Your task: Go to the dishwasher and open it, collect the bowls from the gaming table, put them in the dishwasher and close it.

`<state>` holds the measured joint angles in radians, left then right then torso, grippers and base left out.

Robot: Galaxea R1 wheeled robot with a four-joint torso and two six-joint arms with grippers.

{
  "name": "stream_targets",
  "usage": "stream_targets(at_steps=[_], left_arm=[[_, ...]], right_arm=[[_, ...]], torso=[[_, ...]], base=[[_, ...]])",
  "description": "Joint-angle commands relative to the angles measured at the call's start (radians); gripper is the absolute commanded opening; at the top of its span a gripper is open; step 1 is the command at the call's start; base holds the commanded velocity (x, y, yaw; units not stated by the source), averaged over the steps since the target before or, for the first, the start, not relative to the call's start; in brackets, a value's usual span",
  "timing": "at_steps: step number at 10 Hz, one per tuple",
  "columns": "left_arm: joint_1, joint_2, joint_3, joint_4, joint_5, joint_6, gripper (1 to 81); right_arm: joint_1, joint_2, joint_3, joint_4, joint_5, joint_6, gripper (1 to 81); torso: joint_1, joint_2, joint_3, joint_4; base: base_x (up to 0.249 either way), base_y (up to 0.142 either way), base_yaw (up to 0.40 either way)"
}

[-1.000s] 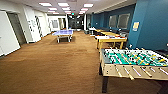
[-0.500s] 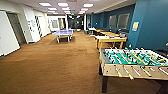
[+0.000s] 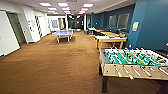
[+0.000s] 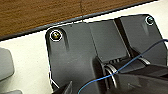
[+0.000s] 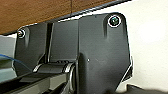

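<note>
The gaming table [image 3: 110,39], with a pale top and light yellow-wood sides, stands along the blue right wall, beyond the foosball table. The bowls are too small to make out on it from here. The dishwasher is out of view. In the left wrist view the arm's dark plate [image 4: 75,50] lies over a white surface with brown carpet beyond. The right wrist view has the same kind of plate [image 5: 100,50] over white.
A green-field foosball table [image 3: 132,60] with rods stands close on the right. A blue ping-pong table [image 3: 63,33] sits far ahead in the middle. Yellow-topped tables [image 3: 110,33] line the blue wall. White walls and doors [image 3: 10,35] run along the left. Brown carpet [image 3: 55,65] stretches ahead.
</note>
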<state>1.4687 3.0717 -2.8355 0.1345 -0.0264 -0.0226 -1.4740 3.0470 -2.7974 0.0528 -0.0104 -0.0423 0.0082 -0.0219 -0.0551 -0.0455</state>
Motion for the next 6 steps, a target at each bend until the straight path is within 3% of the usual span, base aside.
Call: stream_targets(at_steps=[1, 6], left_arm=[[-0.054, -0.007, -0.005, -0.004, 0.049, 0.001, 81.1], [-0.052, -0.004, -0.004, -0.004, 0.048, 0.003, 81.1]], right_arm=[[0.047, 0.005, 0.003, 0.012, -0.054, 0.002, 81.1], [0.048, 0.006, 0.001, 0.01, -0.054, 0.002, 81.1]], torso=[[0.0, 0.0, 0.0, 0.0], [-0.002, -0.001, 0.0, 0.0]], base=[[0.0, 0.0, 0.0], [0.111, 0.0, 0.0]])
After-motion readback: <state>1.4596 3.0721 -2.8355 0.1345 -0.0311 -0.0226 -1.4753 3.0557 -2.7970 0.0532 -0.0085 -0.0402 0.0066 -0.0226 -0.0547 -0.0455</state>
